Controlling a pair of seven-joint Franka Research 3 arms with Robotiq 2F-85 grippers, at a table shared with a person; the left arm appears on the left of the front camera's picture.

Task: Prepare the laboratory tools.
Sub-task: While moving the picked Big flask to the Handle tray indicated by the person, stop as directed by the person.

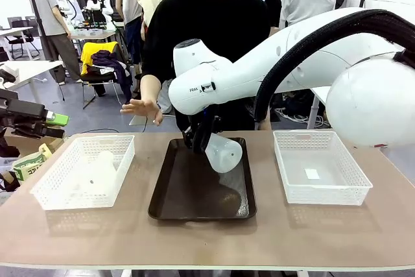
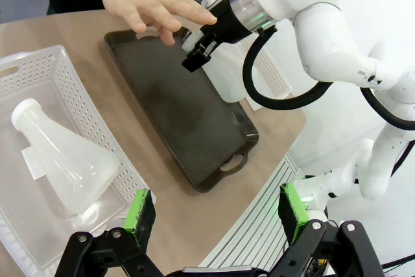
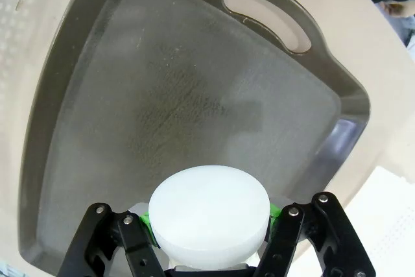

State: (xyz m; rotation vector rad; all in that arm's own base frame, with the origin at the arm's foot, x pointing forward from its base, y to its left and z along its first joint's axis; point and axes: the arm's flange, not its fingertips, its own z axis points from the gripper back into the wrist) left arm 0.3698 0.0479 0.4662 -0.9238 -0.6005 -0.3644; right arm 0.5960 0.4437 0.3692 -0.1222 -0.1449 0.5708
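Table (image 1: 194,241): two flasks (image 1: 224,152) (image 2: 65,160), two baskets (image 1: 71,203) (image 1: 305,135)

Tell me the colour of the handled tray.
The tray is dark brown; clearest in the right wrist view.

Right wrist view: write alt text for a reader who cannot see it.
The right gripper holds a milky-white flask, seen end-on, between its fingers above a dark brown handled tray. The tray rests on a tan table.
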